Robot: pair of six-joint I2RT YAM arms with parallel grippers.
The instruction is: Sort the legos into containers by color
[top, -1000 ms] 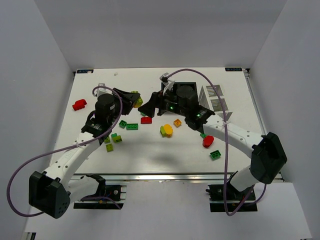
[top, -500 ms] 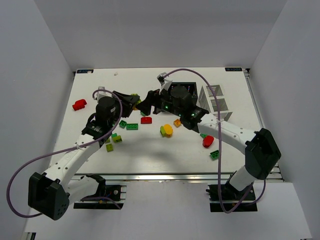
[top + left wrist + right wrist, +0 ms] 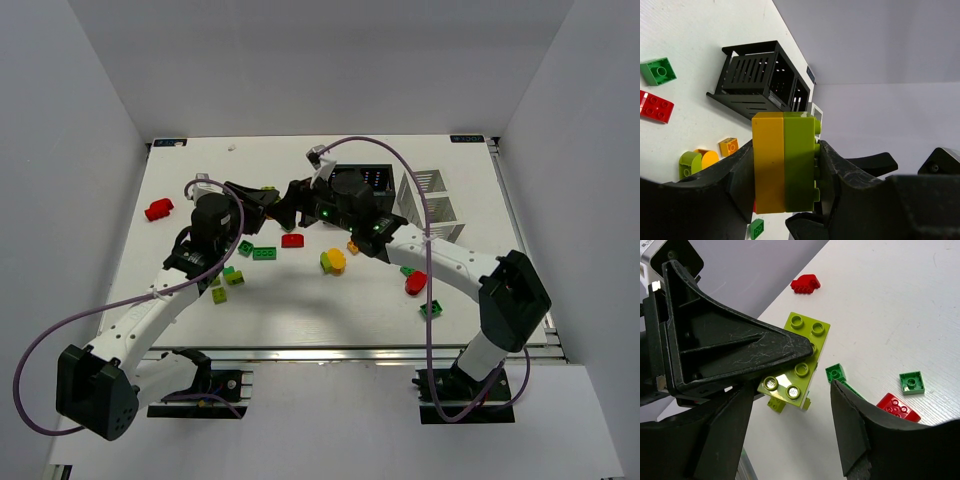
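Since your right tool (image 3: 790, 390) has swung toward upper centre, spread but narrowing, around the yellow-and-lime plastic brick stack (image 3: 785, 170) your left tool (image 3: 786, 152) pinches, split them next.

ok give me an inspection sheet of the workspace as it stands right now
surface: white table, loose bricks scattered across its middle
job's things: yellow-and-lime stack held off the table; red, green, lime and orange bricks lying loose, including a red brick at far left; black box and white basket at the back, right of centre, contents not visible
clutter: nothing seen
grippers: left pincer shut on the stack; right pincer open, its fingers on either side of the same stack
cables: purple cables, one looping from each arm
surroundings: plain white walls on three sides
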